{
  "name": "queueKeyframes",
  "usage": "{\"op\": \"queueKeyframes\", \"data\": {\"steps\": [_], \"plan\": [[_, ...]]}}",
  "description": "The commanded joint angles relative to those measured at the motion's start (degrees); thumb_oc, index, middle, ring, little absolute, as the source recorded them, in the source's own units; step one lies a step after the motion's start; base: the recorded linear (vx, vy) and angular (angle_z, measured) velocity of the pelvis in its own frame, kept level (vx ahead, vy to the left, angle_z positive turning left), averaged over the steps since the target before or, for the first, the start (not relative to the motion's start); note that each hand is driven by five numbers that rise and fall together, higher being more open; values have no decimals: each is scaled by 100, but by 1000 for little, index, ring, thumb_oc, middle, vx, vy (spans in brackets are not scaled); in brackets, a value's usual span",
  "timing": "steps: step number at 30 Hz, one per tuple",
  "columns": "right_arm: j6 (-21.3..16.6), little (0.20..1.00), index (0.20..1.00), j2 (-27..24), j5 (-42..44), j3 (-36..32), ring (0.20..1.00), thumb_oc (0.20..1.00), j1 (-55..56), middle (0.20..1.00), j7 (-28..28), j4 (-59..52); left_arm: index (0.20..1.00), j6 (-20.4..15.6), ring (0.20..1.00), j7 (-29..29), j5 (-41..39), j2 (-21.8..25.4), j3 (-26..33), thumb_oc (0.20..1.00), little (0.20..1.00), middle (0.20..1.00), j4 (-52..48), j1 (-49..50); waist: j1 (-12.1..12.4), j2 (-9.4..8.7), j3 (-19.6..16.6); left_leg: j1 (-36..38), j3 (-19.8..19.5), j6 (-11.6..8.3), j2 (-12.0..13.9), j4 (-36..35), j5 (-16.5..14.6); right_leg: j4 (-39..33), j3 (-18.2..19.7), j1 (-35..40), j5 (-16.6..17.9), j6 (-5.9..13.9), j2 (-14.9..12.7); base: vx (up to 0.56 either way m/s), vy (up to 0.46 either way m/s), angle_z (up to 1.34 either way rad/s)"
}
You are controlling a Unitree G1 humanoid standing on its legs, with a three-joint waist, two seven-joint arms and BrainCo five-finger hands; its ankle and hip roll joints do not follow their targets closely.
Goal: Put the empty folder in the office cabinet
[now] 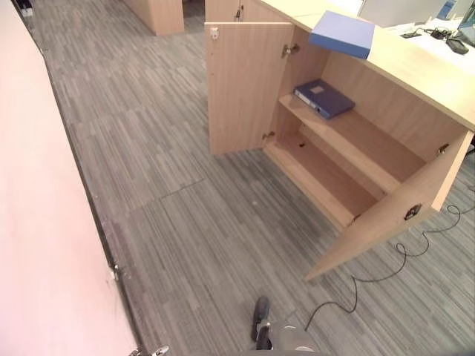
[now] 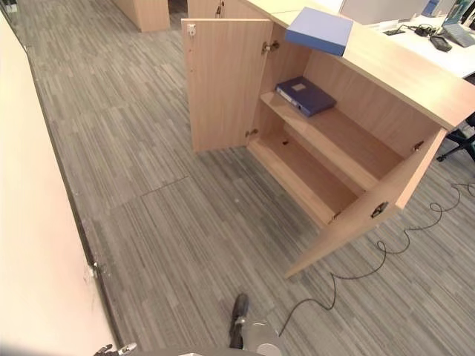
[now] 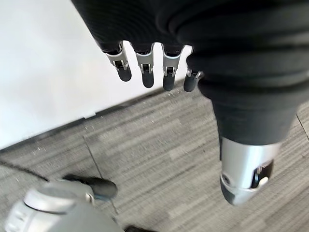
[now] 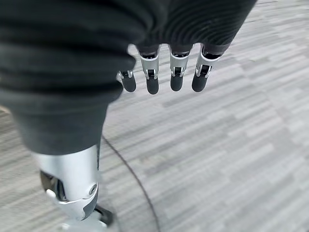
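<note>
- Your office cabinet (image 1: 386,159) stands ahead and to the right, both of its doors swung wide open: the left door (image 1: 245,85) stands edge-on to the opening, the right door (image 1: 393,215) reaches out over the grey carpet floor (image 1: 200,230).
- You have a light blue folder (image 1: 343,33) lying flat on the cabinet's top surface (image 1: 423,70), its near corner hanging slightly over the front edge, above the open compartment.
- A darker blue folder (image 1: 323,98) lies flat on the upper shelf (image 1: 356,141) inside, toward the left end, with a pale label on its cover.
- The lower shelf (image 1: 323,178) sits beneath it; you cannot tell from here whether either folder is empty.
- Your left hand (image 3: 251,140) hangs above the carpet beside a pale wall panel (image 3: 43,72), its fingers (image 3: 147,72) relaxed and straight, thumb apart, holding nothing.
- Your right hand (image 4: 72,130) likewise hangs over the carpet, fingers (image 4: 176,72) loosely extended and empty.
- Both hands are well apart from the cabinet and from either folder.
- On the white desk behind the cabinet lie some dark small items (image 1: 445,37), too small to identify.
</note>
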Motion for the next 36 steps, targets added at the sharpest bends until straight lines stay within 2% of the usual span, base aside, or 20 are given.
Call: {"op": "queueKeyframes", "data": {"steps": [1,3,5,7,8,9,10,11,12,13,16,18,20,23,25,30,31,33,34,36], "plan": [[-106,1000,1000,63,445,227,1000,1000,-376,1000,-233,74,1000,-38,1000,210,64,109,-20,1000,1000,1000,-138,-43,137,-24,17,-465,-32,-254,507,368,-312,-251,55,429,-329,833,-150,364,-219,-2],[-126,1000,1000,110,449,216,1000,1000,-306,1000,-256,94,1000,-41,1000,219,60,92,-46,1000,1000,1000,-171,-62,135,-40,10,-570,-1,-309,529,735,-279,-268,51,513,-400,780,-98,182,-106,26],[-112,1000,1000,182,412,308,1000,1000,-373,1000,-370,88,1000,-17,1000,222,147,126,-264,1000,1000,1000,-319,-233,233,-88,267,-1364,65,-445,451,2538,228,-251,58,802,-581,570,-30,131,-136,28],[-91,1000,1000,181,405,320,1000,1000,-418,1000,-390,90,1000,-10,1000,234,169,145,-292,1000,1000,1000,-312,-292,230,-111,306,-1618,179,-456,458,2949,421,-237,10,830,-645,509,-30,64,-96,8],[-60,1000,1000,210,372,372,1000,1000,-502,1000,-456,138,1000,-36,1000,309,136,182,-302,1000,1000,1000,-428,-382,325,-204,445,-2218,646,-356,694,3260,566,-307,-92,1076,-781,433,-63,128,-82,10],[-54,1000,1000,214,378,372,1000,1000,-519,1000,-464,144,1000,-36,1000,319,132,188,-302,1000,1000,1000,-466,-386,398,-220,489,-2293,774,-299,740,3148,403,-341,-52,1184,-792,444,-68,244,-44,23],[-55,1000,1000,244,359,413,1000,1000,-557,1000,-482,159,1000,-57,1000,344,123,211,-297,1000,1000,1000,-501,-400,480,-314,515,-2435,799,-249,761,2461,164,-403,-28,1290,-836,525,-173,288,122,26],[-51,1000,1000,278,291,458,1000,1000,-533,1000,-482,159,1000,-72,1000,381,69,203,-296,1000,1000,1000,-485,-394,495,-309,463,-2468,633,-379,952,1562,455,-430,-1,1369,-950,545,-208,235,122,13],[-51,1000,1000,279,291,458,1000,1000,-533,1000,-482,159,1000,-72,1000,381,69,204,-296,1000,1000,1000,-485,-395,481,-321,451,-2473,626,-377,938,1530,483,-429,-12,1355,-950,547,-219,188,137,-15],[-58,1000,1000,299,263,476,1000,1000,-517,1000,-495,151,1000,-87,1000,411,22,205,-285,1000,1000,1000,-470,-384,491,-273,434,-2490,455,-491,1147,1002,897,-416,7,1405,-1022,543,-198,133,115,-21],[-72,1000,1000,283,231,426,1000,1000,-438,1000,-544,87,1000,-134,1000,500,-98,171,-251,1000,1000,1000,-381,-375,489,-156,401,-2584,76,-729,1780,-301,1607,-383,160,1649,-1297,587,-249,293,299,-16],[-57,1000,1000,277,215,374,1000,1000,-373,1000,-544,90,1000,-142,1000,510,-114,142,-237,1000,1000,1000,-292,-363,500,-108,357,-2565,77,-820,1855,-500,1698,-383,237,1798,-1356,663,-331,286,355,0],[-56,1000,1000,294,148,327,1000,1000,-310,1000,-532,157,1000,-142,1000,505,-118,74,-164,1000,1000,1000,-211,-285,539,9,189,-2416,-167,-896,1819,-576,1715,-351,314,1844,-1347,762,-401,233,338,-13],[-35,1000,1000,325,145,268,1000,1000,-303,1000,-531,185,1000,-149,1000,511,-131,61,-163,1000,1000,1000,-180,-272,545,43,100,-2330,-164,-876,1678,-433,1594,-271,315,1842,-1264,864,-617,221,387,-32],[1,1000,1000,405,193,210,1000,1000,-307,1000,-488,147,1000,-145,1000,519,-146,86,-132,1000,1000,1000,-123,-273,571,19,3,-2354,-53,-677,1271,-32,1184,-9,373,1680,-1023,1047,-1088,231,565,5],[26,1000,1000,502,190,297,1000,1000,-395,1000,-399,18,1000,-103,1000,507,-77,221,-109,1000,1000,1000,-169,-274,604,27,-70,-2245,190,-254,659,183,781,805,395,1212,-390,1168,-1629,109,380,-19],[26,1000,1000,502,190,297,1000,1000,-395,1000,-399,18,1000,-103,1000,507,-77,221,-109,1000,1000,1000,-169,-274,604,27,-71,-2246,191,-254,659,183,780,805,395,1211,-390,1169,-1629,129,404,-11],[6,1000,1000,514,143,367,1000,1000,-416,1000,-328,-140,1000,-49,1000,462,38,323,-65,1000,1000,1000,-128,-217,607,79,-72,-1976,343,-27,386,78,625,1426,-16,1094,11,1100,-2054,234,515,-10],[105,1000,1000,867,193,626,1000,1000,-1173,1000,-428,-222,1000,8,1000,407,208,331,-244,1000,1000,1000,-158,-214,886,184,-85,-1635,469,44,296,-19,410,1755,-701,1231,-51,1090,-2367,244,369,-13],[57,1000,1000,918,139,681,1000,1000,-1003,1000,-437,-320,1000,25,1000,434,189,332,-228,1000,1000,1000,-144,-214,877,203,-50,-1470,546,68,258,-46,329,1929,-953,1247,-45,1146,-2468,180,254,-32]]}}
